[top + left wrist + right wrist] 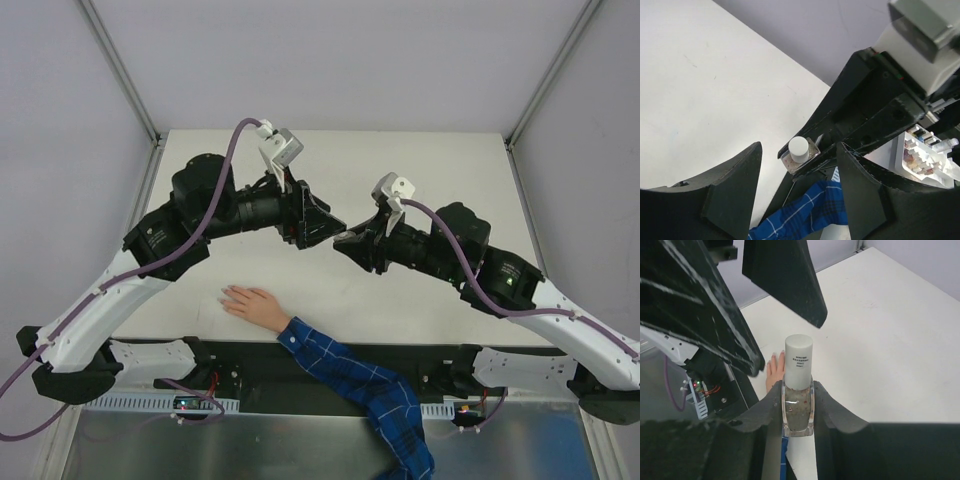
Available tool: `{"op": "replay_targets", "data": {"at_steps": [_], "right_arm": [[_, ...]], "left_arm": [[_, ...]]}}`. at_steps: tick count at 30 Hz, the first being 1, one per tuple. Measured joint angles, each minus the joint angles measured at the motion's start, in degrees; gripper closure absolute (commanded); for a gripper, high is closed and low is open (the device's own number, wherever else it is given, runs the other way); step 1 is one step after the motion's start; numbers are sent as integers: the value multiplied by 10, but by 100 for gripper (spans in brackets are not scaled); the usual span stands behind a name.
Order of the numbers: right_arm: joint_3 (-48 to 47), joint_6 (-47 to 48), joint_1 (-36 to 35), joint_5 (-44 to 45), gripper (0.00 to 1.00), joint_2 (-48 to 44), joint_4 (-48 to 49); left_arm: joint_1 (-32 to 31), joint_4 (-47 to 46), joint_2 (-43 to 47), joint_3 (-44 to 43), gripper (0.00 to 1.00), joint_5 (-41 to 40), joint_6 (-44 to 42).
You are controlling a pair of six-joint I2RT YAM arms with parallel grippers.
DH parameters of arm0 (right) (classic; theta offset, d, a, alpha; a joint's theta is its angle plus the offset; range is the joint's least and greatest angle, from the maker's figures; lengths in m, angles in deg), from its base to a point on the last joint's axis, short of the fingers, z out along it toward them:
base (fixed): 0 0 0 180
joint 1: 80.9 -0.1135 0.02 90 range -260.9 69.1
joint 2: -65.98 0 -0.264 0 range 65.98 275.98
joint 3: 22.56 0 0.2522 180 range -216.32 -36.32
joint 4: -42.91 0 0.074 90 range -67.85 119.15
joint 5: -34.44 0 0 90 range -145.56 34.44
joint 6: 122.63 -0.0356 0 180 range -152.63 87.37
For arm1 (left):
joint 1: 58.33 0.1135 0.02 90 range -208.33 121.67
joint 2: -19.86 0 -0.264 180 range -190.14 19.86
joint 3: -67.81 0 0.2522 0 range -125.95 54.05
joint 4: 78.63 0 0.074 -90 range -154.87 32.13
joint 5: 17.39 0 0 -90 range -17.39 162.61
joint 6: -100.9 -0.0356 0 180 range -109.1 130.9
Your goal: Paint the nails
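The right tool (pixel 350 243) is clenched on a small clear glass bottle (pixel 798 412), its two black fingers pressing the bottle's flat sides. The bottle stands upright in the grip. A tall white cylindrical cap (pixel 799 360) with small print on it is on the bottle, and speckled brownish liquid shows through the glass.

The left tool (pixel 322 225) is released, its jaws spread wide. In the left wrist view its two black fingers (pixel 725 200) stand to either side of the cap (pixel 799 148) without touching it. In the right wrist view they hang above and to the left of the cap, apart from it. Both tools meet in the air over the middle of the white table (pixel 440 160), tip to tip.

A pale skin-coloured hand (pixel 255 303) lies flat on the table at its near edge, left of centre, with the fingers pointing left. A blue plaid sleeve (pixel 360 385) runs from its wrist down to the near right. The nails (pixel 228 296) are at the fingertips on the hand's left end, too small to make out singly. They lie nearer than both tools and well apart from them and the bottle.
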Motion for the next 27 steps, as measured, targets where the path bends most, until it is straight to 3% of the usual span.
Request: {"op": "replay_targets", "data": {"at_steps": [7,14,15,18,23,27], "right_arm": [[0,3,-1,47,100,0,2],[1,5,-5,58,100,-1,10],[2,6,-7,58,100,-1,12],[5,7,-8,61,100,-1,14],[17,12,-7,50,100,-17,14],[34,15,1,-44,100,-53,11]], "left_arm": [[0,18,-32,0,47,1,6],[0,19,-38,0,72,3,10],[0,19,-38,0,83,4,9],[0,17,-41,-1,100,12,9],[4,12,-46,-1,100,71,0],[15,-12,-42,13,100,191,-23]]}}
